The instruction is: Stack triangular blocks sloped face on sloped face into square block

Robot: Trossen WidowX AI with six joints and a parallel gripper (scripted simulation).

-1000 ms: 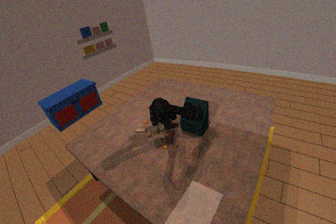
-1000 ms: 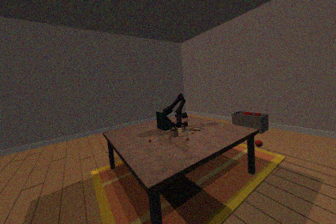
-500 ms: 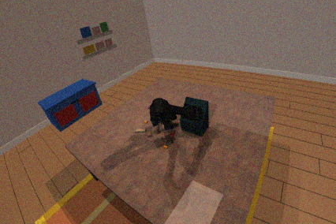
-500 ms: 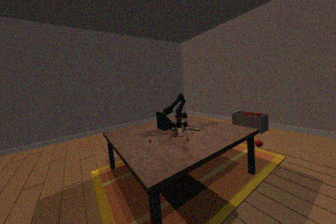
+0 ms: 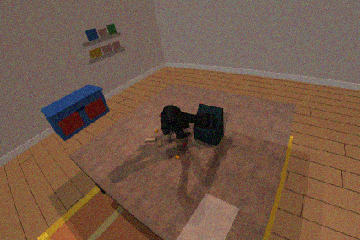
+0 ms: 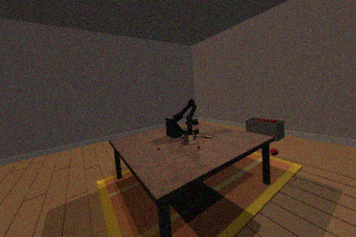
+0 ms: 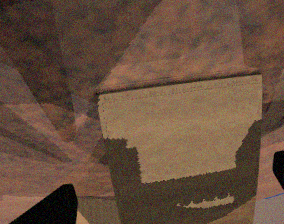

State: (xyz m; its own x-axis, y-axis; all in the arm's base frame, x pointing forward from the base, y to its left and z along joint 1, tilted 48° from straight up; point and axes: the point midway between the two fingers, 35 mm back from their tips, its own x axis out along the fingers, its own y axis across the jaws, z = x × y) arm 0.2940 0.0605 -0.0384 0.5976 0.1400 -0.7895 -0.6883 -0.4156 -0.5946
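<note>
Centrally, extending to the lower edge of the wrist frame, a tan block (image 7: pixel 185 120) presents one broad face, its lower part in shadow; which triangular block it is cannot be determined. The gripper (image 7: pixel 178 179) is wide open and holds nothing, its fingertips at the lower left and right of that frame. In the top frame, two small tan pieces (image 5: pixel 150 139) lie left of the dark arm (image 5: pixel 171 118) (image 6: pixel 191 105), near center, on the table (image 5: pixel 253 139) (image 6: pixel 167 162). An orange item (image 5: pixel 177 157) lies below the arm. A blue chest (image 5: pixel 76 109) occupies the left side.
</note>
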